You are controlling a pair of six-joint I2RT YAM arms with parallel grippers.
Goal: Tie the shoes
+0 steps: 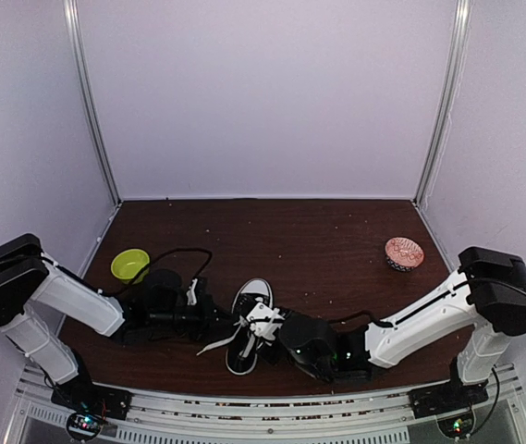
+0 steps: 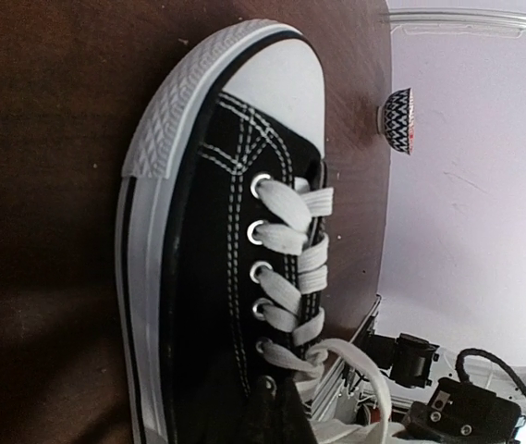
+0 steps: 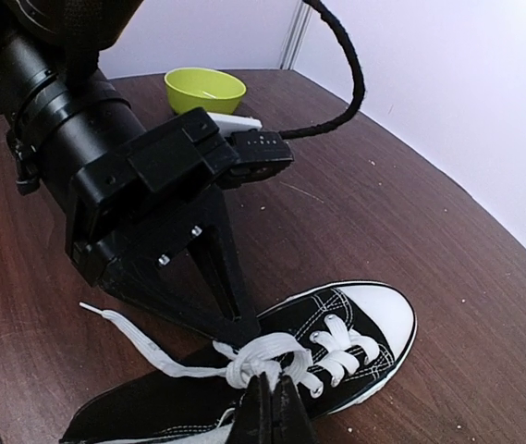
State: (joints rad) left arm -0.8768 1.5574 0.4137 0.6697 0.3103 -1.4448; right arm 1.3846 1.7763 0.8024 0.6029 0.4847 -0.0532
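Black canvas sneaker (image 1: 254,298) with white toe cap and rubber edging lies near the front edge of the dark brown table (image 1: 318,240), midway between the two arms, toe pointing away from the bases. White laces (image 3: 272,356) are bunched over the tongue; one loose end (image 3: 138,340) trails off across the wood on the left arm's side. Right gripper (image 3: 272,412) comes in low over the shoe opening, fingers pressed tight together with their tips in the lace bunch, pinching a strand. Left gripper (image 3: 244,328) reaches in from the opposite side, its tip touching the same bunch; seen side-on, so I cannot tell whether it is clamped or released. The left arm's black wrist body fills much of the right wrist view and hides the table behind it; both grippers cover the middle of the shoe in the top view. A black cable (image 3: 355,74) arcs above the left wrist. Lime-green bowl (image 1: 130,265) sits at the left side of the table, well apart from the shoe; a small red-and-white patterned bowl (image 1: 404,252) sits at the right side. Pale lilac walls (image 1: 263,92) close off the back and sides.
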